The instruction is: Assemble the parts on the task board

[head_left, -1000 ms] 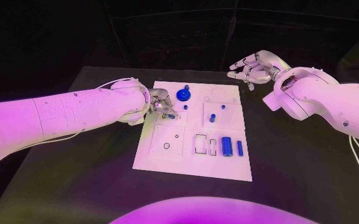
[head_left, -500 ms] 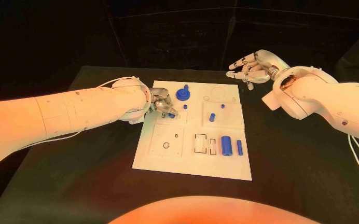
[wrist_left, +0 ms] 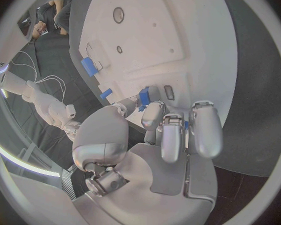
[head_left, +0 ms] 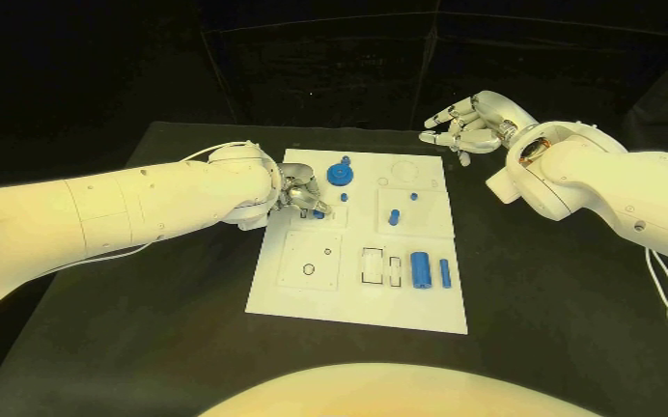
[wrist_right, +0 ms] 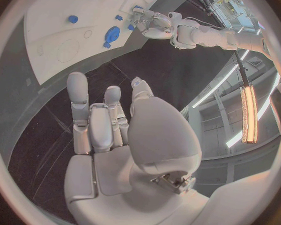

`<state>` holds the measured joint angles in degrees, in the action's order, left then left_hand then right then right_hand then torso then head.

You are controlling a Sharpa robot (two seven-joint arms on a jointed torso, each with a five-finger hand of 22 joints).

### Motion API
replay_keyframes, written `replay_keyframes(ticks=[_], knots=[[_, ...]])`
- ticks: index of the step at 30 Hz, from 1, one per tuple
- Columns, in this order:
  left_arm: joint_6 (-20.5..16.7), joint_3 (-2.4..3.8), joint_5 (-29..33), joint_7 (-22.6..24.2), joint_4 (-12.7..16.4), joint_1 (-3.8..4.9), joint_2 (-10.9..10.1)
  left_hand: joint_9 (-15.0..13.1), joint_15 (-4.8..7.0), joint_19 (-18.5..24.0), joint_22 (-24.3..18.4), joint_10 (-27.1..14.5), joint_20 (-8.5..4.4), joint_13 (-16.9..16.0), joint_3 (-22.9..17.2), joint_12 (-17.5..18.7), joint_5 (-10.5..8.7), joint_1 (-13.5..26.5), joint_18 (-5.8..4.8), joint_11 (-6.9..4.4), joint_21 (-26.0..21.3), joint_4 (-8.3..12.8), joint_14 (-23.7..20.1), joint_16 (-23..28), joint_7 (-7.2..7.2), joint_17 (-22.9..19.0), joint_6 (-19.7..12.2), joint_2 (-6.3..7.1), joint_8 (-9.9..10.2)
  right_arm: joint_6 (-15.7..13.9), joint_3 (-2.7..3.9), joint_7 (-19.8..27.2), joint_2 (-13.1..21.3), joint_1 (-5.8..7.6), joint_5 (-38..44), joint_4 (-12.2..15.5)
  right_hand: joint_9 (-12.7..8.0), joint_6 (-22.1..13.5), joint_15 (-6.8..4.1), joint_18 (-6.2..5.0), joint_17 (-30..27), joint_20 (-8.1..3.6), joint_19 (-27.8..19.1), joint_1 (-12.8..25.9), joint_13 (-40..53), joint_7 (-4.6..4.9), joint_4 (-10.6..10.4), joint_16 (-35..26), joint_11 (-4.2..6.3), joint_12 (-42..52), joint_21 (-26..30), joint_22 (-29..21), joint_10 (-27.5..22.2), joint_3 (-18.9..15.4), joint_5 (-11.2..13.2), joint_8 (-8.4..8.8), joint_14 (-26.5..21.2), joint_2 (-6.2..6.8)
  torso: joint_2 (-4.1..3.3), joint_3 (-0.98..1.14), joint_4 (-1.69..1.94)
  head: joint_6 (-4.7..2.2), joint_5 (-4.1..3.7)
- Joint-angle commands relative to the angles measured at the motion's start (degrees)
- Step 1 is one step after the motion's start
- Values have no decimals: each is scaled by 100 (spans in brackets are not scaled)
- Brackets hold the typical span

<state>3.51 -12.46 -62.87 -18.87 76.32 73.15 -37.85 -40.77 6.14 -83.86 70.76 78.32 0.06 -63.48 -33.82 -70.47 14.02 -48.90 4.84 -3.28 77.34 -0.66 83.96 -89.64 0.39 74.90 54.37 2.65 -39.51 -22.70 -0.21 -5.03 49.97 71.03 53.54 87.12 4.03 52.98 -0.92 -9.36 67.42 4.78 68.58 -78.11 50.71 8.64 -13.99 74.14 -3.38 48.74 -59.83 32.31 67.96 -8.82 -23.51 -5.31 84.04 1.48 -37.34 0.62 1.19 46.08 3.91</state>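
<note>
Head view: white task board (head_left: 314,287) lies mid-frame on the black counter (head_left: 167,340). Blue parts counted on it: one round knob-like part (head_left: 341,177) near the top edge, three small pegs (head_left: 394,216) in the middle, one thick cylinder (head_left: 421,269) and one slim cylinder (head_left: 446,273) side by side at lower right; six in all, plus one at the left robot hand. Left robot hand (head_left: 298,195) sits over the board's upper-left edge, fingers curled in around a small blue part (head_left: 319,213). Right robot hand (head_left: 471,131) hangs at upper right, off the board and above the counter, fingers loosely spread, holding nothing.

Left wrist view: left robot hand (wrist_left: 168,130) has its fingertips closed on the small blue part (wrist_left: 144,96), just over the task board (wrist_left: 178,30). Two further blue parts (wrist_left: 89,66) lie along the board's edge at centre left of the frame.

Right wrist view: right robot hand (wrist_right: 106,120) fills the lower middle, fingers extended and apart, empty. Task board (wrist_right: 59,25) is at upper left, well apart from that hand, with the round knob-like part (wrist_right: 112,34) on it; the left robot hand (wrist_right: 147,21) is at its edge, top centre.
</note>
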Motion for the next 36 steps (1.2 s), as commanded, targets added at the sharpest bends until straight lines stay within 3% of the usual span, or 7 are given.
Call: replay_keyframes(ticks=[1, 6, 13, 23, 30, 33, 36], knots=[[129, -7, -12, -7, -14, -7, 15, 9, 48, -133, 12, 43, -37, -8, 47, -16, -7, 101, -113, -14, 37, -48, 604, -36, 3, 1510, 40, -12, 31, 19, 4, 27, -9, 10, 22, -1, -2, -39, -30, -35, -15, -3, -33, 5, -21, -8, 0, -31, 1, -24, 28, -24, -42, -29, -37, -42, 119, -32, 1, 2, 2, -7, 1], [124, -7, -11, -5, -38, -7, 29, 21, 44, -142, 56, 68, -36, -31, 370, -35, -53, 355, -121, -10, 63, -249, 604, -36, 6, 1510, 123, 22, 44, 10, 4, 33, -14, 10, 19, -6, -3, -45, -29, -38, -26, -3, -39, 23, -43, -6, -12, -42, -2, -41, 46, -49, -55, -43, -38, -42, 117, -31, -1, 0, -1, -8, -1], [110, -7, -11, -3, -56, -7, 47, 34, 53, -146, 94, 94, -43, -80, 732, -64, -319, 418, -125, -21, 80, -392, 604, -36, -9, 1510, 165, -72, 83, 6, 4, 36, -19, 10, 17, -14, -4, -51, -27, -43, -34, -2, -51, 36, -78, -4, -22, -51, -4, -75, 70, -86, -77, -55, -38, -43, 115, -32, -1, -3, 5, -3, -9], [118, -6, 41, -1, -70, -5, 51, 35, 60, -146, 107, 119, -49, -122, 959, -90, -351, 499, -125, -31, 83, -534, 604, -36, -20, 1510, 196, -134, 101, 10, 4, 41, -28, 10, 9, -25, -4, -57, -24, -45, -48, -1, -58, 57, -95, -1, -38, -67, -8, -87, 89, -109, -90, -72, -38, -44, 110, -33, 2, -3, 1, 0, -13], [127, -4, 54, 0, -69, 1, 13, 29, 68, -144, 119, 123, -57, -133, 1409, -87, -407, 646, -125, -36, 80, -756, 604, -36, -31, 1510, 220, -88, 120, 13, 4, 44, -26, 10, 1, -32, -4, -62, -22, -48, -59, 2, -68, 78, -118, 2, -54, -79, -11, -106, 111, -139, -106, -88, -38, -46, 106, -35, 1, -3, 5, -7, -21], [131, -2, 56, 0, -41, 13, -34, 23, 70, -142, 121, 123, -60, -135, 1668, -81, -832, 628, -124, -40, 75, -836, 604, -36, -31, 1510, 228, -76, 129, 15, 4, 45, -26, 10, 0, -37, -4, -62, -22, -48, -59, 2, -68, 78, -118, 2, -54, -79, -11, -106, 111, -139, -106, -88, -38, -46, 106, -35, 4, -3, 5, -10, -24], [112, 4, 63, 0, 27, 49, -110, 19, 70, -132, 92, 115, -60, -125, 1826, -68, -966, 589, -117, -38, 50, -870, 604, -36, -29, 1510, 225, -59, 137, 17, 4, 47, -25, 9, 0, -44, -4, -62, -22, -48, -59, 2, -68, 78, -118, 2, -54, -79, -11, -106, 111, -139, -106, -88, -38, -46, 106, -35, 1, -8, 6, -18, -33]])
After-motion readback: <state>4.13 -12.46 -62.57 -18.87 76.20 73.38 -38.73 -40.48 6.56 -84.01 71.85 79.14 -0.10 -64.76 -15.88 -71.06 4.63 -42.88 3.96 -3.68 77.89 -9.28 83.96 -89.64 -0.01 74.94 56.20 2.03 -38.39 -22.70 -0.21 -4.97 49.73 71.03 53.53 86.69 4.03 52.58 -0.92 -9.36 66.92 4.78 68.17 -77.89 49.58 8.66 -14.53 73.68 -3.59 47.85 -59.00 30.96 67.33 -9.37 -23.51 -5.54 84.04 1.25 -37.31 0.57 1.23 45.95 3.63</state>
